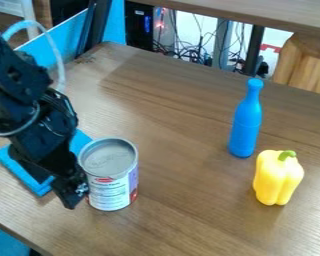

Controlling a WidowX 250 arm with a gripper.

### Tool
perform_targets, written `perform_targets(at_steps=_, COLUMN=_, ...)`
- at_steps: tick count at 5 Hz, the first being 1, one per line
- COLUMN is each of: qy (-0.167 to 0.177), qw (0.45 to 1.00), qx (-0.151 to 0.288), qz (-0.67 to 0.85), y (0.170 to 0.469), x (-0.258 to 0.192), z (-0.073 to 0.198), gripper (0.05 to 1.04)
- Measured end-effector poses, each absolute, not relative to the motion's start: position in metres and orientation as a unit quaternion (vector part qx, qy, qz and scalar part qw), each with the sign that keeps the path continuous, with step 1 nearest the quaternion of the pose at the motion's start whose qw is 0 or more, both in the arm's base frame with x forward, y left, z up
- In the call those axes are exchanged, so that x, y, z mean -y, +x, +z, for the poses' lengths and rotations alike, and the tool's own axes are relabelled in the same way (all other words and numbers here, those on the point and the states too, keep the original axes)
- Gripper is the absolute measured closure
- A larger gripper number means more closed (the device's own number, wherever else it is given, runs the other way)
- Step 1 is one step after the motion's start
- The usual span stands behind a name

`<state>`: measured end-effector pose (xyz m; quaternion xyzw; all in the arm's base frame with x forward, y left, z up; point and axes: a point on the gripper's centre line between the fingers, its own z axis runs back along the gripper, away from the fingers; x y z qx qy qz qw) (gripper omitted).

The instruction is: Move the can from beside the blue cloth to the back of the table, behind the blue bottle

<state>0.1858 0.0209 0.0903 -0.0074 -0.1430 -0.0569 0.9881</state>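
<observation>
At the left of the camera view the black gripper (pixel 70 187) hangs low over the table, right against or just beside the left side of a can (pixel 112 175). Whether the two touch, I cannot tell. The can stands upright, with a grey metal top and a white, red and purple label. A flat blue object (pixel 19 172) lies behind and below the gripper, partly hidden by it. Farther right, a blue bottle (pixel 245 122) stands upright. A yellow bell pepper (pixel 277 179) with a green stem is in front of the bottle and a little to its right.
The brown wooden table (pixel 169 115) spreads under everything, its near-left edge crossing the lower left corner. Beyond its far edge are tangled cables (pixel 196 56), a black computer case (pixel 139 25) and a wooden stool (pixel 306 62). A clear tube (pixel 54 47) loops beside the arm.
</observation>
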Motion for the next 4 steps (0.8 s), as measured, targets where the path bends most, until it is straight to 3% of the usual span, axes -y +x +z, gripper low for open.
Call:
perform_targets(at_steps=2, qy=-0.02, qw=0.988, qx=0.143, qz=-0.056, y=0.201, x=-0.001, z=0.094, gripper=0.083)
perform_targets(at_steps=4, qy=0.008, qw=0.988, qx=0.15, qz=-0.036, y=0.23, x=-0.007, z=0.088, gripper=0.083)
